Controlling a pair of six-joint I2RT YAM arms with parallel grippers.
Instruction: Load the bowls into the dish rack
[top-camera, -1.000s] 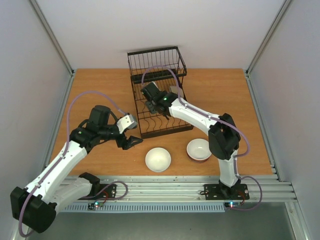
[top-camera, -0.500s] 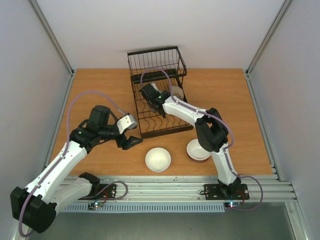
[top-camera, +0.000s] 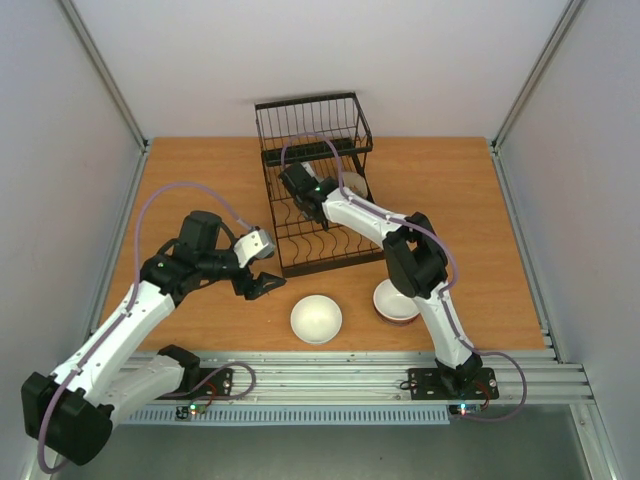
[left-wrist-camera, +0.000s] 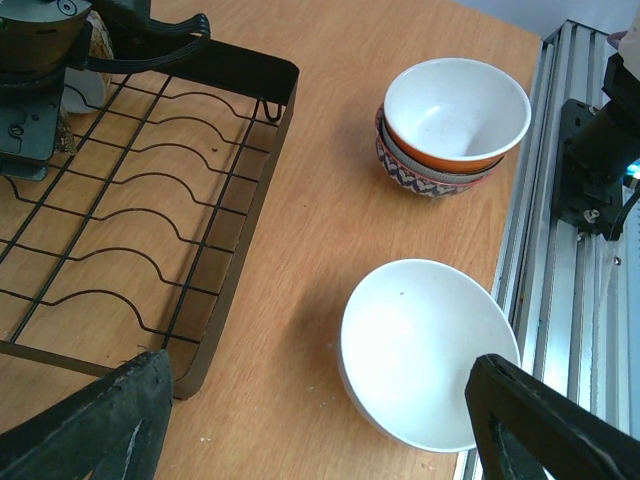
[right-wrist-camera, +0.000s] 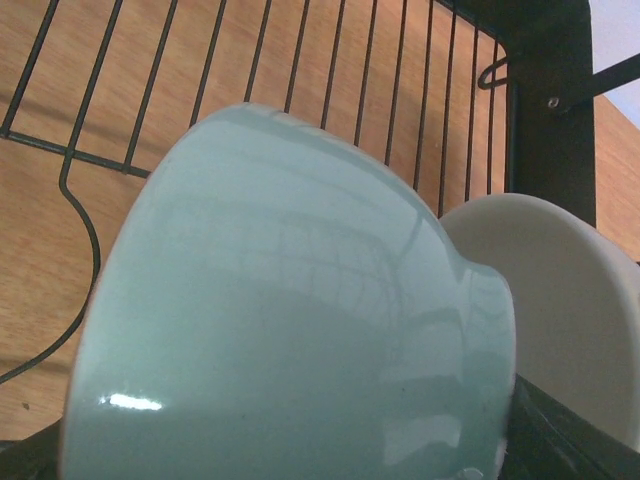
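Rack (top-camera: 318, 190): black wire, on the wooden table (top-camera: 200, 165) toward its far side, long axis running away from the arms, taller basket section at the far end; its near corner and curved dividers show in the left wrist view (left-wrist-camera: 150, 230).
Green bowl (right-wrist-camera: 290, 310): pale green, tipped on its side, fills the right wrist view over the rack wires; hidden under the arm in the top view.
Cream bowl (right-wrist-camera: 575, 330): just behind the green bowl and touching it, on edge in the rack near the basket end; seen in the top view as a pale disc (top-camera: 353, 184).
White bowl (top-camera: 316, 318): upright on the table in front of the rack, near the front edge, apart from the rack (left-wrist-camera: 425, 350).
Stack: orange bowl (left-wrist-camera: 455, 110) nested in a patterned bowl (left-wrist-camera: 425, 178), upright on the table right of the white bowl; in the top view partly covered by the right arm (top-camera: 397, 301).
Right gripper (top-camera: 300, 190): reaches over the rack's middle rows; the green bowl sits right against the wrist camera, but I cannot tell whether the jaws grip it.
Left gripper (top-camera: 262, 285): hovers just left of the rack's near corner, above the table; jaws spread wide, holding nothing, with both fingertips (left-wrist-camera: 530, 420) at the bottom corners of the wrist view.
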